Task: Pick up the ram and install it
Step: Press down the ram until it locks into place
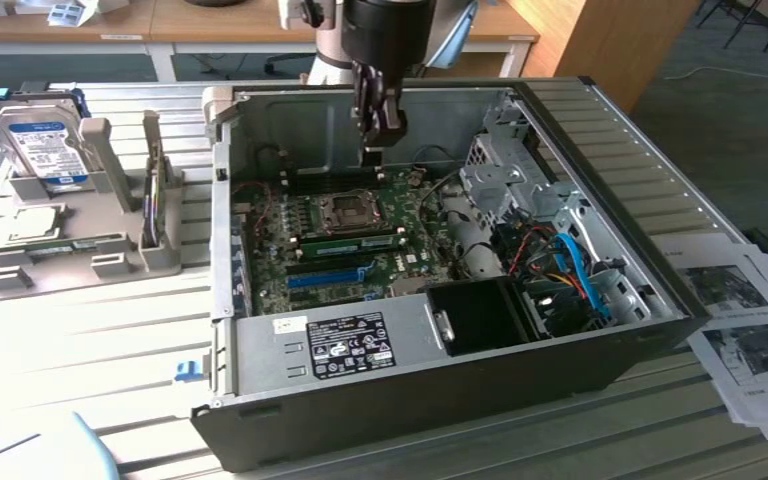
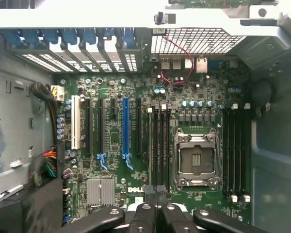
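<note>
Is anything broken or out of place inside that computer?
Nothing looks damaged. The computer case lies on its side, open, and the processor socket inside stands bare, with no cooler over it.

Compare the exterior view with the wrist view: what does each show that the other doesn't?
Exterior view, not wrist: the upright hard drive, the printed sheets and the labelled power supply. Wrist view, not exterior: the white slot and the rear vent grille. Both: the gripper over the motherboard, the CPU socket and the blue slot.
</note>
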You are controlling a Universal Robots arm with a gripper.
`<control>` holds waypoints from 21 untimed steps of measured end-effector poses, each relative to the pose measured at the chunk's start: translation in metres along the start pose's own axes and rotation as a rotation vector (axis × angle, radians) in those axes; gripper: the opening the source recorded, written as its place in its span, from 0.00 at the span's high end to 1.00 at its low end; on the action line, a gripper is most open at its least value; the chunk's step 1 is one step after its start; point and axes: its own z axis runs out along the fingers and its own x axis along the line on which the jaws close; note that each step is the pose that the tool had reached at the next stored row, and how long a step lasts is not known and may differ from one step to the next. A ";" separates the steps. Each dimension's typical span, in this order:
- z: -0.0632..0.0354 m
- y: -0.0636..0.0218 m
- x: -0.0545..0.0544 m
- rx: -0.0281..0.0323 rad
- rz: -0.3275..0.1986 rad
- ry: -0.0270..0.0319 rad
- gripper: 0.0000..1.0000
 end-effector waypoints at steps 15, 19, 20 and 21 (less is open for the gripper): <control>-0.0068 0.0000 0.000 0.0000 0.000 0.0000 0.91; -0.0068 0.0000 0.000 0.0000 0.000 0.0001 0.91; -0.0068 0.0001 0.000 0.0000 0.002 0.0000 0.91; -0.0068 0.0001 0.000 0.0000 0.006 0.0000 0.91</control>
